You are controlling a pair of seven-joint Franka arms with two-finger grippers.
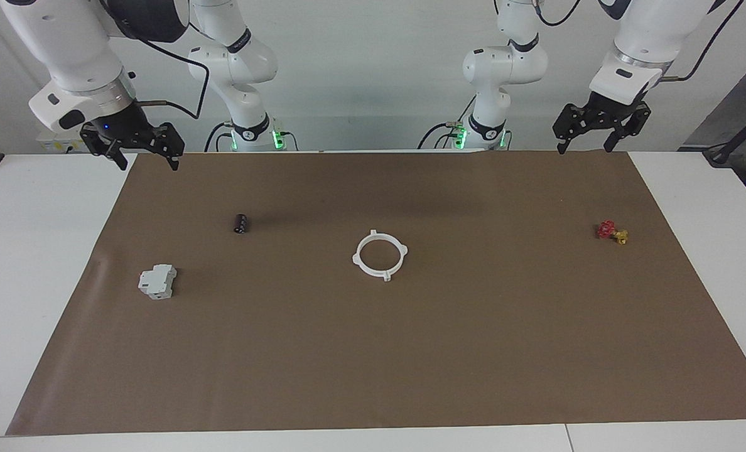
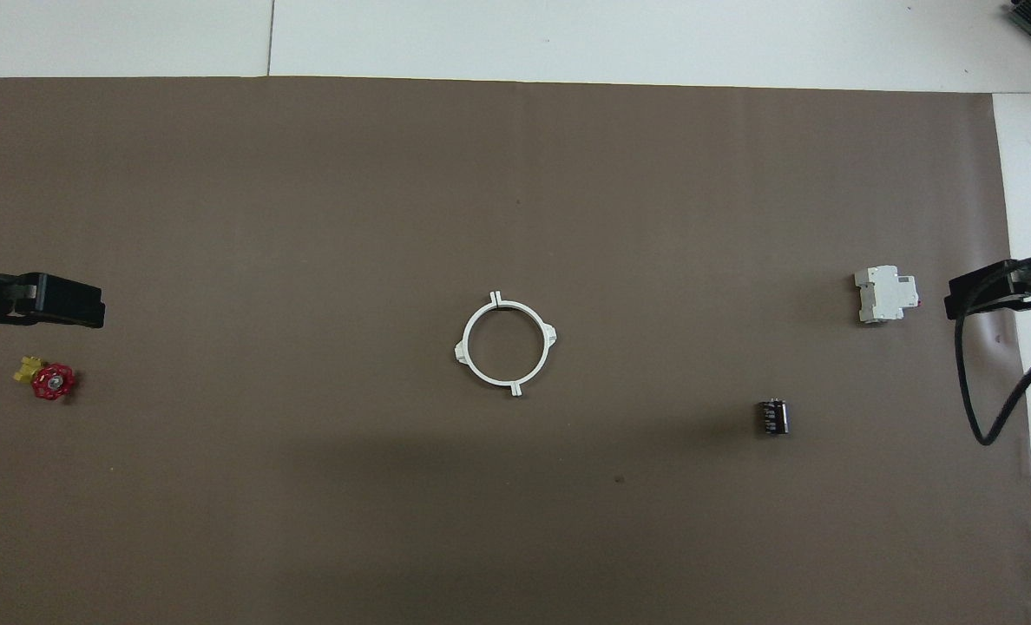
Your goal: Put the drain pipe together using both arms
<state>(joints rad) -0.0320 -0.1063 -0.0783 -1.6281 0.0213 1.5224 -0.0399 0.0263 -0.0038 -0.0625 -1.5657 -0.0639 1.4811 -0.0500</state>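
Observation:
The drain pipe (image 1: 355,257) lies flat in the middle of the brown mat as a closed white ring with four small tabs, also seen from above (image 2: 462,351). Nothing touches it. My left gripper (image 1: 584,149) hangs open and empty above the mat's edge nearest the robots, at the left arm's end; from overhead its black tip (image 2: 55,301) shows over the mat beside the red valve. My right gripper (image 1: 149,164) hangs open and empty above the mat's corner at the right arm's end; its tip (image 2: 993,292) shows next to the boxy block.
A grey-white boxy block (image 1: 157,280) and a small black cylinder (image 1: 241,223) lie toward the right arm's end. A red and yellow valve (image 1: 611,231) lies toward the left arm's end. The brown mat (image 1: 410,351) covers most of the white table.

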